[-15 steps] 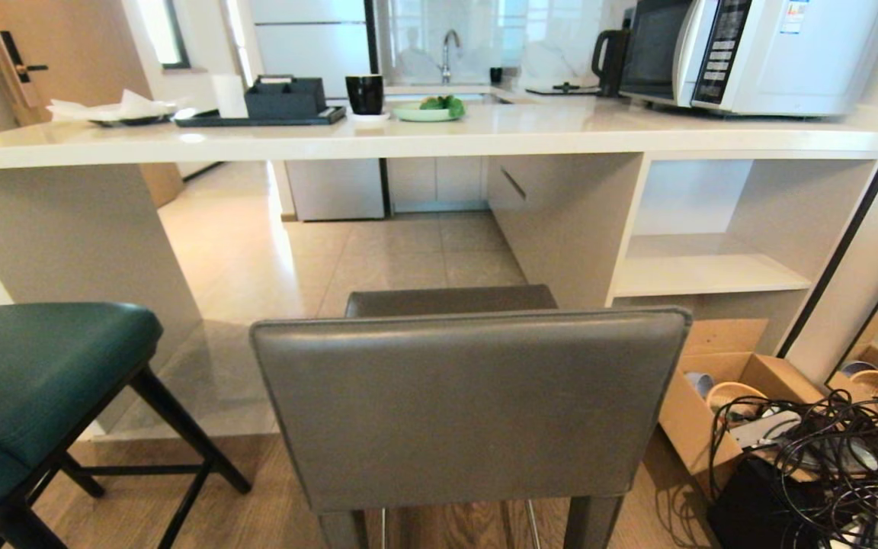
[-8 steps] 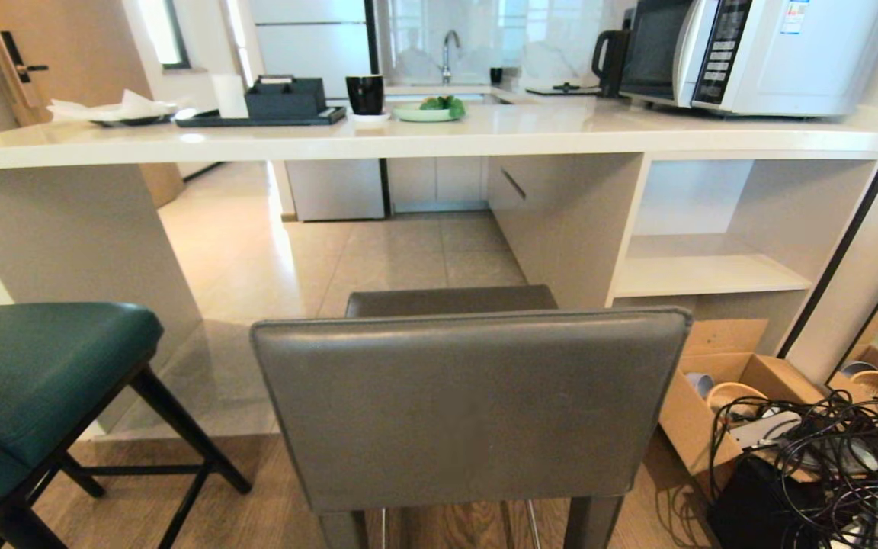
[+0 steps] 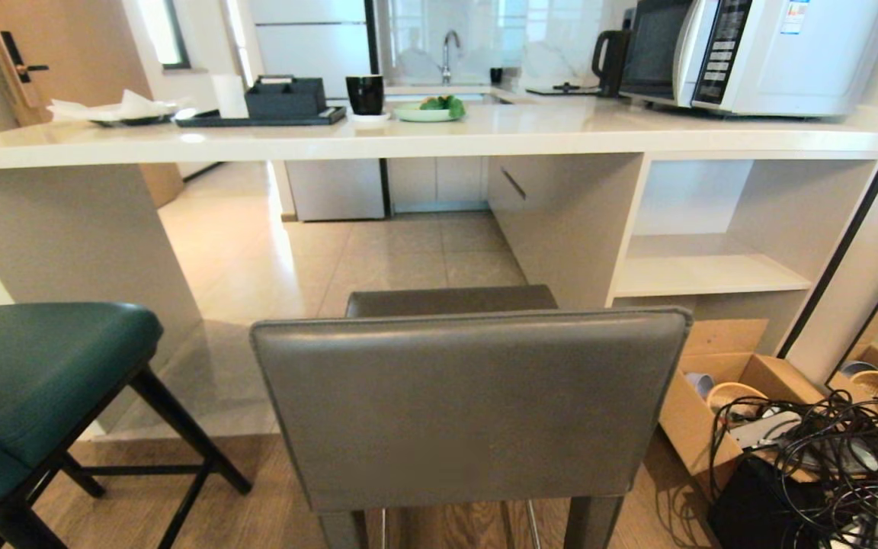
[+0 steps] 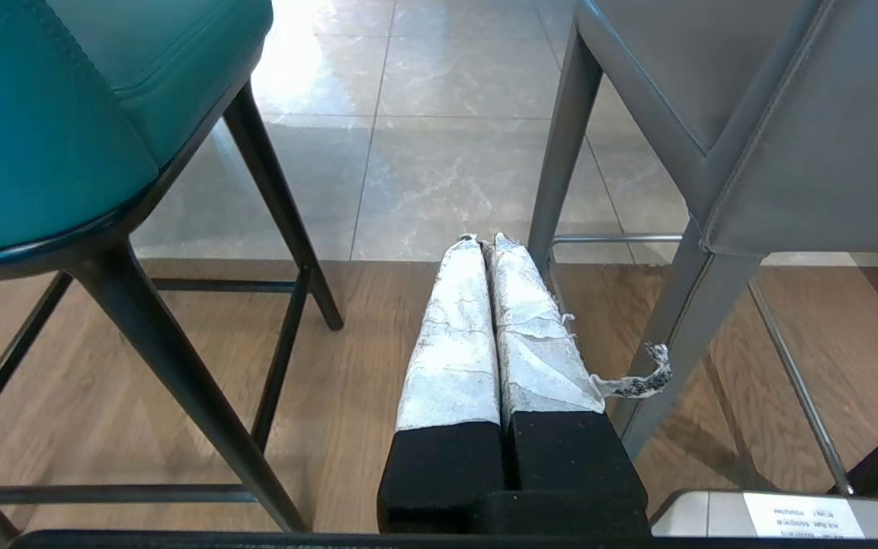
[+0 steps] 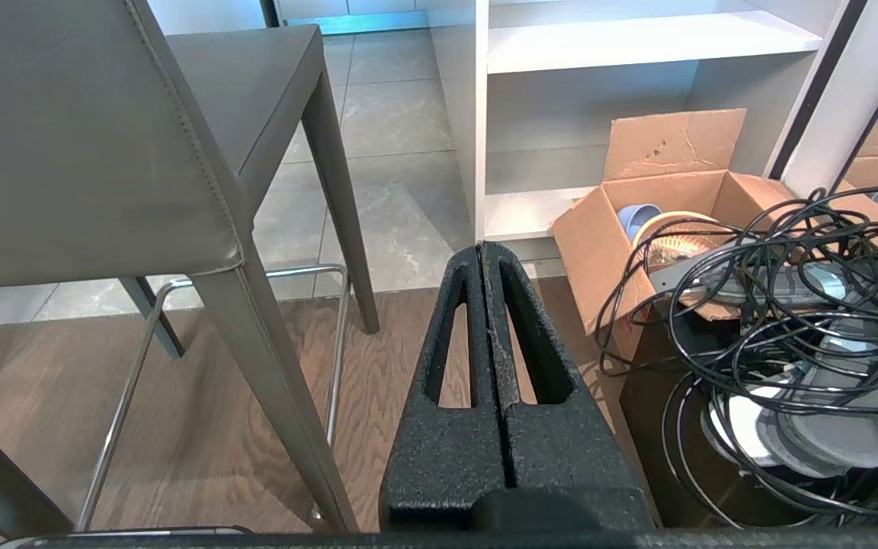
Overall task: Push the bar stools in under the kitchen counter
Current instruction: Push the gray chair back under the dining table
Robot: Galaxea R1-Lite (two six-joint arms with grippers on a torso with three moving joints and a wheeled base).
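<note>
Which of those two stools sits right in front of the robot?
The dark grey stool, boxy with a rectangular back, fills the middle of the head view; the teal stool stands off to its left.

The boxy dark grey leather stool (image 3: 469, 396) stands before the long white stone counter (image 3: 424, 133). Left of this stool is the rounded teal leather stool (image 3: 27, 389); right of it, an open brown cardboard box (image 3: 721, 396).

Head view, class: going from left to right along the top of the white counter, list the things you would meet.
Crumpled white paper on a dark plate → black organiser box on a black tray → black mug → green plate of greens → black kettle → white microwave, all on the kitchen counter.
</note>
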